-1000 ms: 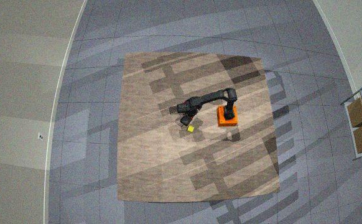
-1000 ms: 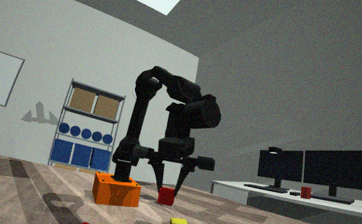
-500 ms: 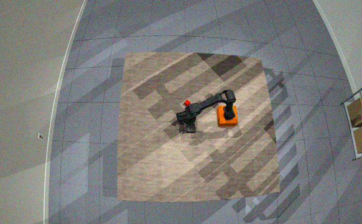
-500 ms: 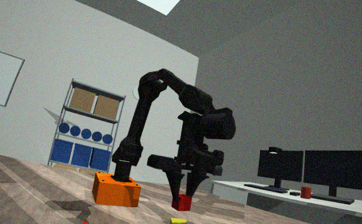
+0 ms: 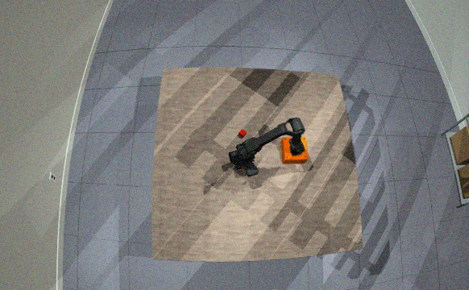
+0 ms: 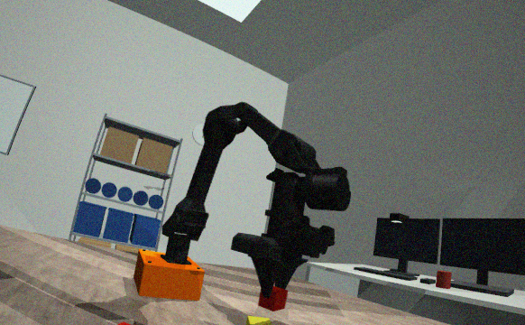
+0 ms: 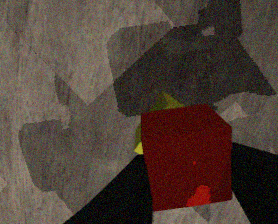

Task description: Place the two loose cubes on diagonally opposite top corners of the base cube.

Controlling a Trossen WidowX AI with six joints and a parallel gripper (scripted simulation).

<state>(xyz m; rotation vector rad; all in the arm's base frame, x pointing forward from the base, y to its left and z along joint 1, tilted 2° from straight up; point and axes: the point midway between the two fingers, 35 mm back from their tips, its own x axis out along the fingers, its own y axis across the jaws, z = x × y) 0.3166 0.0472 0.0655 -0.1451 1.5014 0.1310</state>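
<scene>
My gripper (image 6: 275, 292) (image 7: 183, 157) is shut on a red cube (image 6: 275, 301) (image 7: 185, 142), which hangs in the air between the fingertips. The yellow base cube (image 6: 258, 320) (image 7: 139, 149) stands below; in the wrist view the held cube covers most of it, and in the exterior view only its top shows at the bottom edge. In the top view the arm hides nearly all of it. The exact height and offset over it cannot be told. The other red cube (image 5: 242, 133) (image 6: 124, 323) lies loose on the table, beside the arm in the top view.
The arm's orange base block (image 5: 286, 158) (image 6: 170, 283) stands on the wooden table top (image 5: 226, 225), to the right of the cubes in the top view. The arm reaches across from it. A shelf rack and a desk with monitors stand beyond the table.
</scene>
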